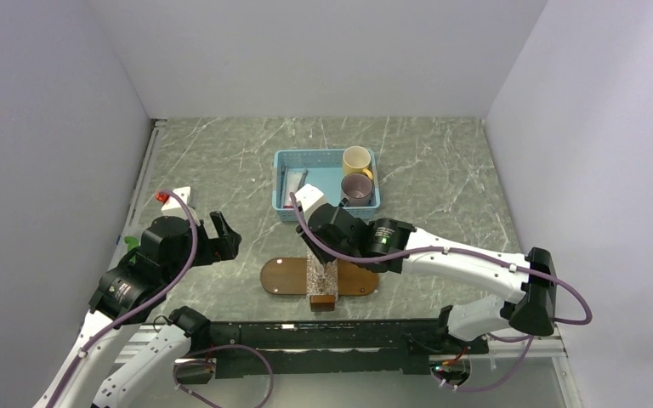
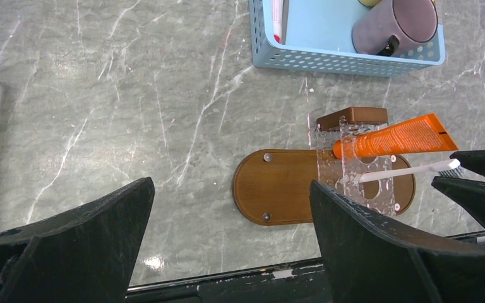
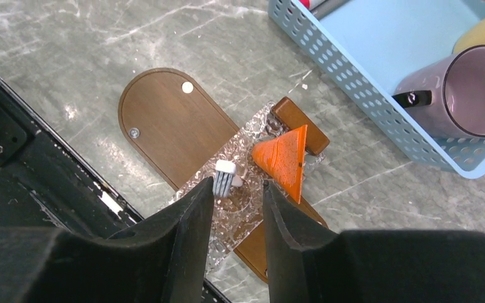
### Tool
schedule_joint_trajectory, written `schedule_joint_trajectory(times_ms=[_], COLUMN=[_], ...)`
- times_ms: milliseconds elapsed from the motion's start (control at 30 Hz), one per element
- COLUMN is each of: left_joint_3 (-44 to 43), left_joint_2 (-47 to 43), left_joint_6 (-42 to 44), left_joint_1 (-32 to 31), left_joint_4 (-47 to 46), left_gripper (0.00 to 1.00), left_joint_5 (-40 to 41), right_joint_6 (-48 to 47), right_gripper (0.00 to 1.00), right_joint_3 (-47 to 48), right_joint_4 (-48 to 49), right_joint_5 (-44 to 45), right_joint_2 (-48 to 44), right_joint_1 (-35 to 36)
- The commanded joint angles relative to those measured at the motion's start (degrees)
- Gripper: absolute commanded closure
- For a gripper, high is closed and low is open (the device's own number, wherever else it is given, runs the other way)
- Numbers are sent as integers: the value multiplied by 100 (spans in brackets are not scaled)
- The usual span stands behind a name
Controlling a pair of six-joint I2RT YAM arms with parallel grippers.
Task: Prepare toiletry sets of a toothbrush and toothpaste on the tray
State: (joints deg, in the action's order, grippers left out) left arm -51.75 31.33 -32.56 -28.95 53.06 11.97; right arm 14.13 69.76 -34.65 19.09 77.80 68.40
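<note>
Below the right gripper [image 3: 238,187] a holder [image 3: 252,129] stands across the tray [image 3: 164,120], the toothbrush [image 3: 225,177] just ahead of the fingertips, the toothpaste [image 3: 284,158] just beside it to the gripper's right, the basket [image 3: 353,95] holding a mug [image 3: 461,95] farther ahead, off the tray.

Tray [image 3: 164,120] of smooth brown wood, faint sheen; toothpaste [image 2: 391,140] a matt orange plastic tube; rack [image 2: 379,192] clear dimpled plastic; basket [image 2: 328,60] perforated blue plastic; bench [image 2: 132,95] glossy veined stone.

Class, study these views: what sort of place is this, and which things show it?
Probably a robot test booth: two arms bolted to a marble-patterned table, bare white walls boxing it in, and staged props, a tray and blue basket.
</note>
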Motion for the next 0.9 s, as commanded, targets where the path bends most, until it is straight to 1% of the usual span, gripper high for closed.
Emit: schedule_joint_trajectory(times_ms=[0,133,267,333,467,600,733,867], left_joint_3=[-35,-61,-47,-2,112,152,193,328], left_joint_2=[31,70,69,23,-61,25,203,260], left_joint_6=[82,112,127,113,129,381,710,1216], left_joint_1=[4,4,9,3,4,4,4,5], left_joint_4=[-90,-94,-131,-176,-350,-552,-707,-1046], left_gripper=[1,1,1,1,1,1,1,1], left_joint_5=[155,189,174,187,177,113,112,233], right_joint_6=[-77,-244,-422,-502,-621,-655,-618,-626], right_gripper=[62,56,48,46,44,44,44,43], right_joint_3=[412,735,1103,1283,1644,1964,2222,2227], right_joint_4=[-31,-138,-231,-306,-488,-613,-723,-560], right_joint_5=[176,106,51,98,179,-31,-373,-719], right_joint_2=[4,-8,-65,-54,37,199,460,727], right_joint_1=[29,24,29,20,-18,-221,-657,-1209])
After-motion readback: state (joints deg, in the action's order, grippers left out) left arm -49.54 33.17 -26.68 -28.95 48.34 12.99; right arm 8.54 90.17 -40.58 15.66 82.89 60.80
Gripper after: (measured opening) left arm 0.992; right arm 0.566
